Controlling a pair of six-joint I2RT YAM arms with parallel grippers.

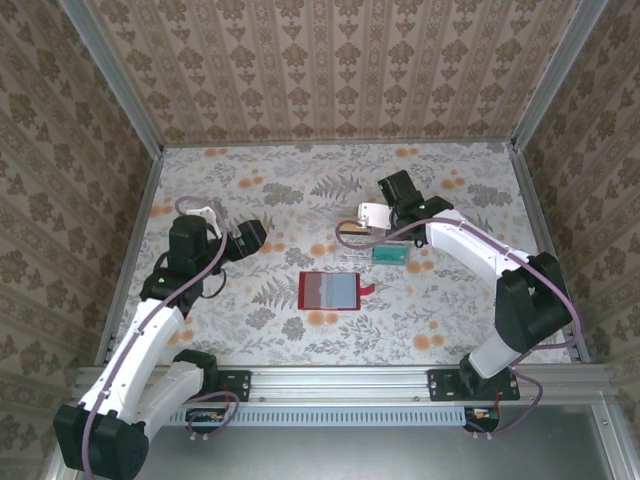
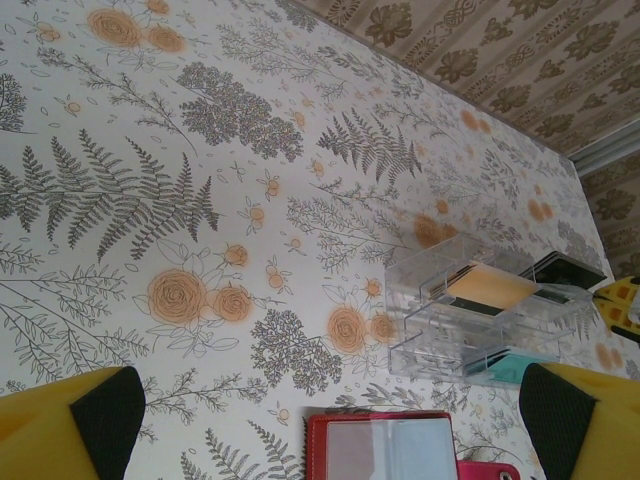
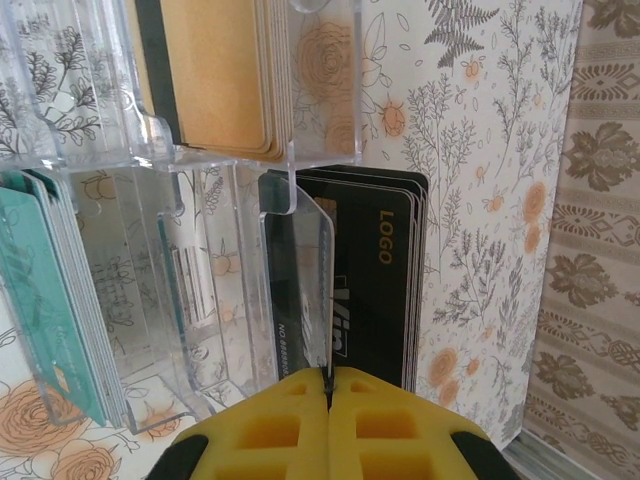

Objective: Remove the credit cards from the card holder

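Red card holder (image 1: 328, 290) lies open and flat mid-counter (image 1: 250, 330); its sleeves look empty from above. The credit cards sit apart from it in a clear rack (image 2: 430, 330): tan-gold stack (image 3: 215, 70), teal stack (image 3: 40, 290), black stack (image 3: 385, 290). Right end effector (image 3: 328, 385) is pressed together at the black-card slot, something thin apparently pinched. Left end effector (image 1: 252, 238) is spread wide, empty, well off to the side. Removal looks done or nearly so, though a card hidden in a sleeve can't be ruled out.
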